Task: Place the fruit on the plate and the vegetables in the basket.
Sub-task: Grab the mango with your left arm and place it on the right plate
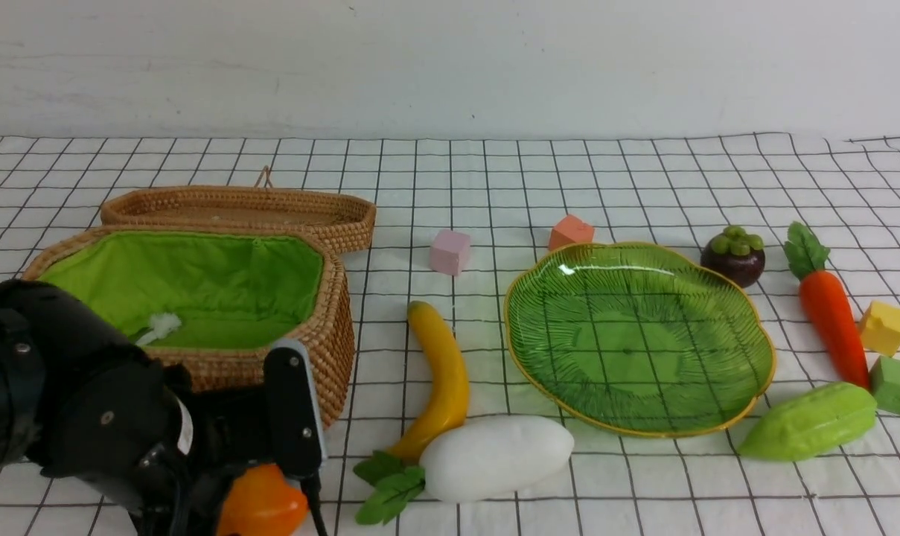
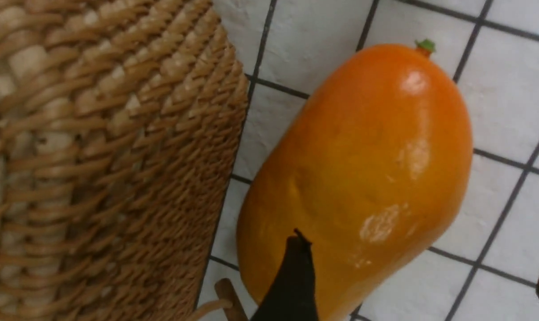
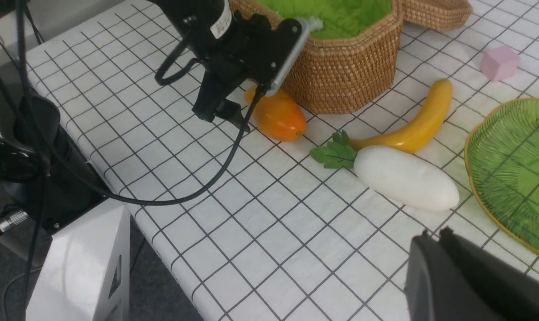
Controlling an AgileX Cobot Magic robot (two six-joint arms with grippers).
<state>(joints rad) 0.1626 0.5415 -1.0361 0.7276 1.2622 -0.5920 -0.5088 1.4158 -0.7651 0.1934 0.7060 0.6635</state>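
Note:
My left gripper (image 1: pixel 234 506) is open, its jaws above the orange-yellow mango (image 1: pixel 267 510), which lies on the cloth against the wicker basket (image 1: pixel 323 342). In the left wrist view one fingertip (image 2: pixel 296 276) overlaps the mango (image 2: pixel 358 169). The banana (image 1: pixel 442 380) and white radish (image 1: pixel 494 455) lie between the basket and the green plate (image 1: pixel 636 335), which holds nothing. The mangosteen (image 1: pixel 732 255), carrot (image 1: pixel 829 313) and gourd (image 1: pixel 811 420) lie to the plate's right. My right gripper (image 3: pixel 434 234) is shut and empty above the cloth near the radish (image 3: pixel 405 178).
The flat wicker lid (image 1: pixel 241 212) leans behind the basket. A pink cube (image 1: pixel 450 251) and an orange cube (image 1: pixel 570 231) sit behind the plate. A yellow cube (image 1: pixel 883 327) and a green cube (image 1: pixel 896 385) sit beside the carrot. The table's near edge (image 3: pixel 162 232) shows in the right wrist view.

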